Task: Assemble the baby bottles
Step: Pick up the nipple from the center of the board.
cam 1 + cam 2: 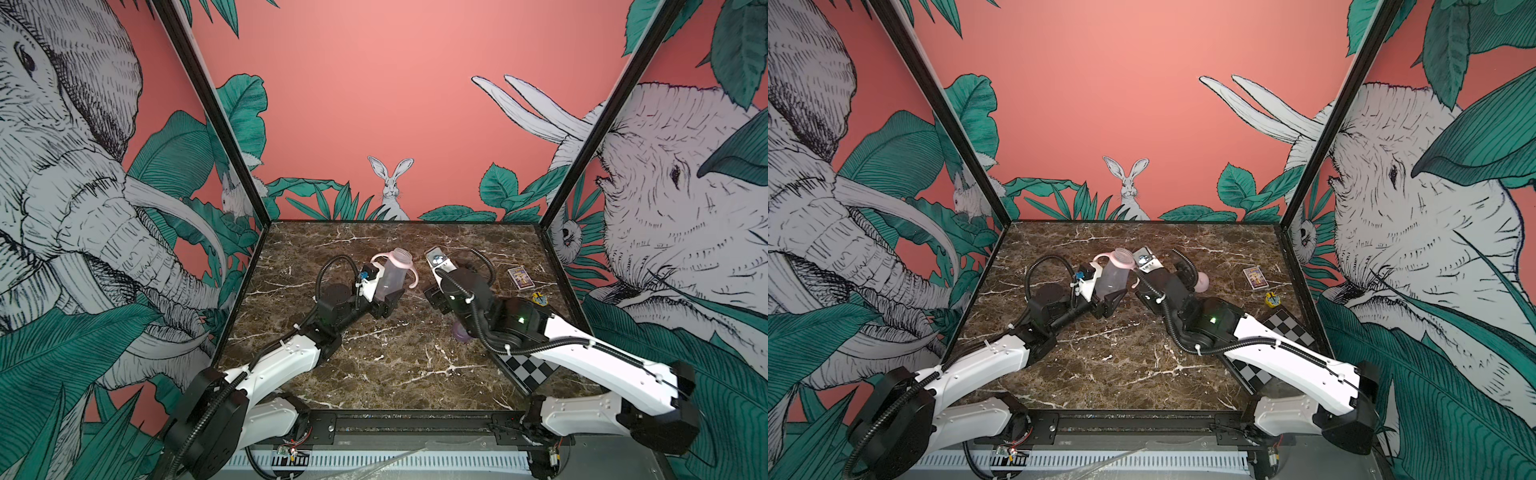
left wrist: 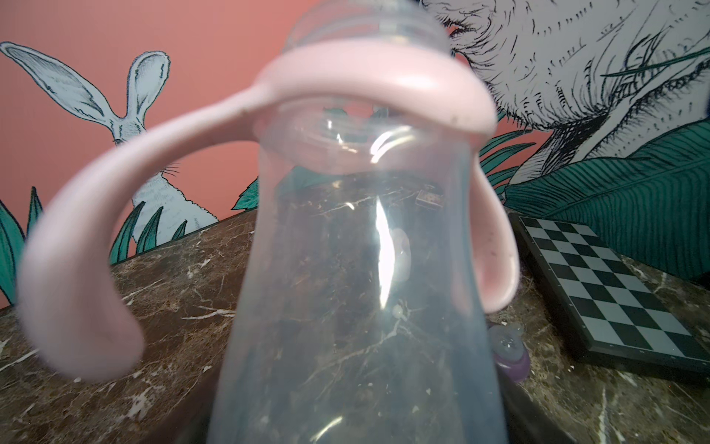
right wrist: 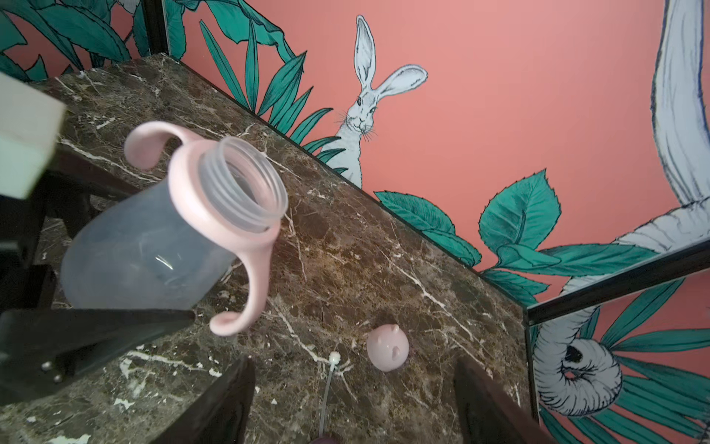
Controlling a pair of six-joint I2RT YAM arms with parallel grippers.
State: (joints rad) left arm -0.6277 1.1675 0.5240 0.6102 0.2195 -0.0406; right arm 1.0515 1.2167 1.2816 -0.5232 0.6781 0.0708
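Observation:
The baby bottle's frosted clear body [image 1: 390, 278] carries the pale pink two-handled ring [image 3: 184, 180] on its open neck. My left gripper [image 1: 384, 298] is shut on the body's base and holds it tilted above the table; the body [image 2: 345, 288] fills the left wrist view. My right gripper [image 3: 353, 374] hangs open over the marble just right of the bottle, holding nothing. The thin straw [image 3: 329, 380] lies on the table between its fingers, leading to the purple collar [image 1: 463, 332], which sits mostly under the right arm. The pink eared dome cap [image 3: 387, 353] rests on the table beyond the fingertips.
A small card box [image 1: 520, 277] and a small yellow and blue item [image 1: 539, 298] lie at the right. A checkerboard [image 1: 525, 368] sits under the right forearm near the right wall. Patterned walls close in the marble table [image 1: 374, 374] on three sides.

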